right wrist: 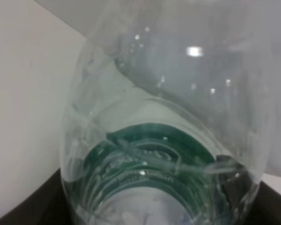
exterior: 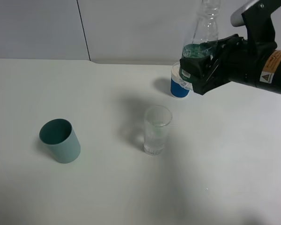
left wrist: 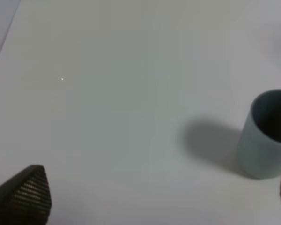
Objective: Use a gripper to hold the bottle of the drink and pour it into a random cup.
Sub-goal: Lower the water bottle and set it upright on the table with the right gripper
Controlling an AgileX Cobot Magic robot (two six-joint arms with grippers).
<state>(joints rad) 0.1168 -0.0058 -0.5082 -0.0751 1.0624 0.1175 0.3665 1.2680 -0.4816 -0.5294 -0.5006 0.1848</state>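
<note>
My right gripper (exterior: 202,65) is shut on the bottle of the drink (exterior: 206,29), a clear plastic bottle with a green label. It holds the bottle upright, raised above the table at the back right. In the right wrist view the bottle (right wrist: 168,140) fills the frame, with the dark jaws at its sides. The clear glass cup (exterior: 157,130) stands upright in the middle of the table, in front of and to the left of the held bottle. My left gripper (left wrist: 157,197) is open and empty above the table; it does not show in the exterior view.
A teal-green cup (exterior: 61,139) stands at the left and also shows in the left wrist view (left wrist: 267,136). A white cup with a blue band (exterior: 179,86) stands behind the glass, partly hidden by my right gripper. The table (exterior: 107,192) is white.
</note>
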